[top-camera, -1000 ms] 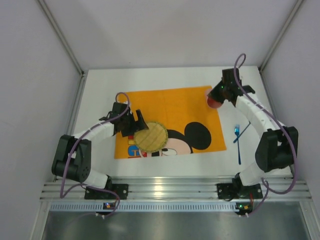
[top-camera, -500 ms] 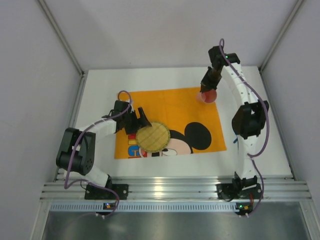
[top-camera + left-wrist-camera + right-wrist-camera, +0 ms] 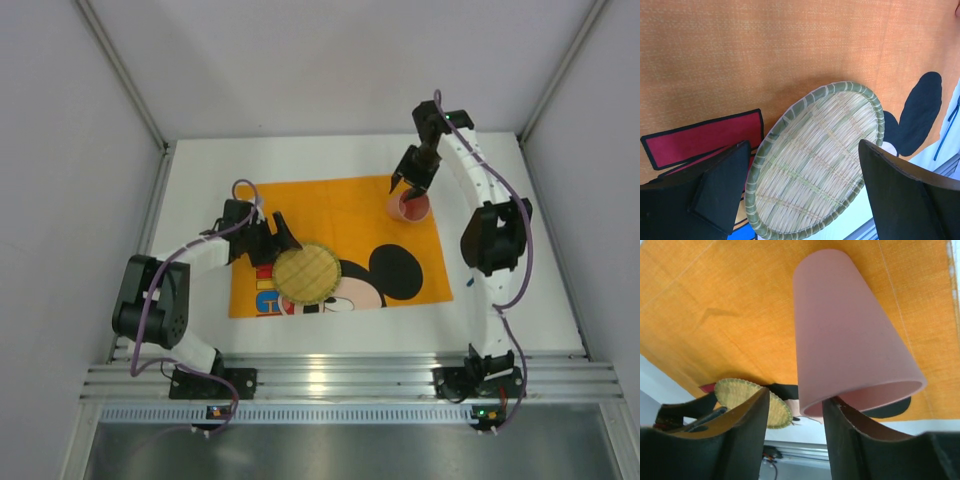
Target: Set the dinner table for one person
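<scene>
Two arms are working over the white surface point(image 3: 200, 180), which is lying under everything. On the left, the left end effector point(image 3: 280, 242) is hovering spread wide and gripping nothing, with the woven plate point(image 3: 304, 272) just right of it on the orange mat point(image 3: 340, 210). Farther right, the pink cup point(image 3: 410, 207) is tipped at the mat's far corner. The right end effector point(image 3: 411, 190) is sitting directly above, partly parted and straddling the rim without squeezing.

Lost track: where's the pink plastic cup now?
Top view: the pink plastic cup is tipped at the far right corner of the orange Mickey Mouse placemat.
</scene>
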`<state>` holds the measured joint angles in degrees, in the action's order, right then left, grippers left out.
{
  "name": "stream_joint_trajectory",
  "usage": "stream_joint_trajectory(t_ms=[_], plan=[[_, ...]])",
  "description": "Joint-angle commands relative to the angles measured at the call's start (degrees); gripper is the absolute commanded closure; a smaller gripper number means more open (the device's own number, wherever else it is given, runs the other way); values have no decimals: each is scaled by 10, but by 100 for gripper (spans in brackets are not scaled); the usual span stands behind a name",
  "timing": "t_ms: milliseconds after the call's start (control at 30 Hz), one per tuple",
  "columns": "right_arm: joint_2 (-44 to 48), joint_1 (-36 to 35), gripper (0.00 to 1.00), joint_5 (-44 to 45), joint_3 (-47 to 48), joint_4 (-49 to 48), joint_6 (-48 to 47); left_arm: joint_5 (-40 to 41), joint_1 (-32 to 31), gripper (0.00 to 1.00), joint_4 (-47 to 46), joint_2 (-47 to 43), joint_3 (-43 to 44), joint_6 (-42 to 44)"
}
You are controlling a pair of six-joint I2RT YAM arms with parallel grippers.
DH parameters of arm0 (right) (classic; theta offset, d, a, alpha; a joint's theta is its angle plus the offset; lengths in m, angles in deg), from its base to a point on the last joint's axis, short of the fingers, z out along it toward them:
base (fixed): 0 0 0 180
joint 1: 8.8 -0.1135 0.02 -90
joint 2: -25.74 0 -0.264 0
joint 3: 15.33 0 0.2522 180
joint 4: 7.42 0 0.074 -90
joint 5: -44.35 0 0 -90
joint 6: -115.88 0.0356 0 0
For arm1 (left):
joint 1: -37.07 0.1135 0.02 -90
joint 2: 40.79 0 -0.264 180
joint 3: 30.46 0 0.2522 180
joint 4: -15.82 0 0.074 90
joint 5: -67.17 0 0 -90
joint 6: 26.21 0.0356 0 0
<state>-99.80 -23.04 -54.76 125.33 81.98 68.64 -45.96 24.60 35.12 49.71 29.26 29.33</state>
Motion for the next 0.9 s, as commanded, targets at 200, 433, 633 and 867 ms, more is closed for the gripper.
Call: stream_joint_trajectory(t_ms=[200,433,633,867], plan=[[-45,-10,41,13,118,100,32,-32,15,7,-24,-9,-11,18],[-50,-15,41,-6,139,71,53,-45,17,8,-26,6,-2,17],[-45,-32,43,-12,103,58,49,-45,19,8,-24,17,10,15],[-5,-48,44,12,86,-16,65,-55,19,9,-32,35,11,12]])
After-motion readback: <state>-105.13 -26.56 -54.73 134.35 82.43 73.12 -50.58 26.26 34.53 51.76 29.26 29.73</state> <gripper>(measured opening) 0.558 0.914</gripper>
